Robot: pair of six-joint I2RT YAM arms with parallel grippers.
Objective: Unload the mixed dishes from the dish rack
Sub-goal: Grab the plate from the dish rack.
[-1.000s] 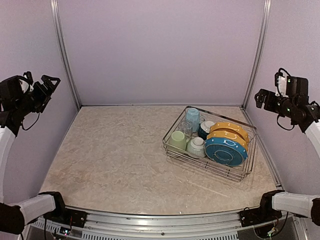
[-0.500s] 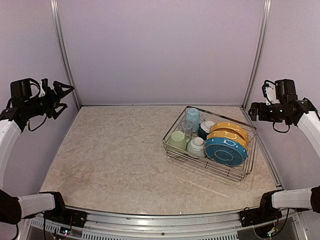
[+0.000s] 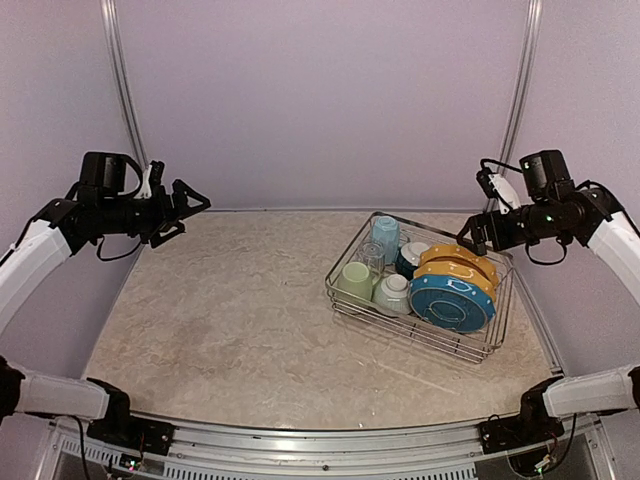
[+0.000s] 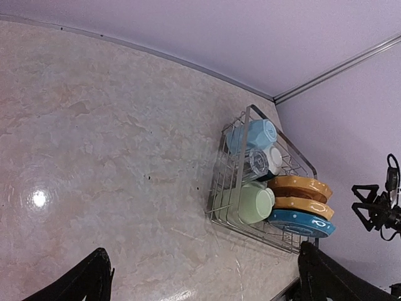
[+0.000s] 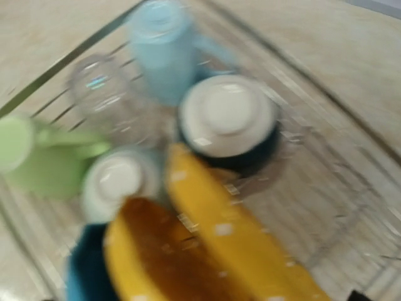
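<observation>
Here, a silver wire dish rack [image 3: 420,333] sits on a marbled table [image 3: 230,300], loaded with dishes. At the rack's right end a blue speckled plate [image 3: 450,302] stands on edge with yellow plates [image 3: 458,262] just behind it. At its left end are a pale green mug [image 3: 355,280], an upturned whitish-green bowl [image 3: 392,292], a clear glass [image 3: 371,257], a light blue mug [image 3: 386,236] and a dark-blue white-lined bowl [image 3: 411,256]. The left gripper [image 3: 190,212] hangs well left of the rack, fingers spread wide, holding nothing. The right gripper [image 3: 478,240] hovers above the rack's far right corner, its fingers wide open, though its wrist view is blurred.
</observation>
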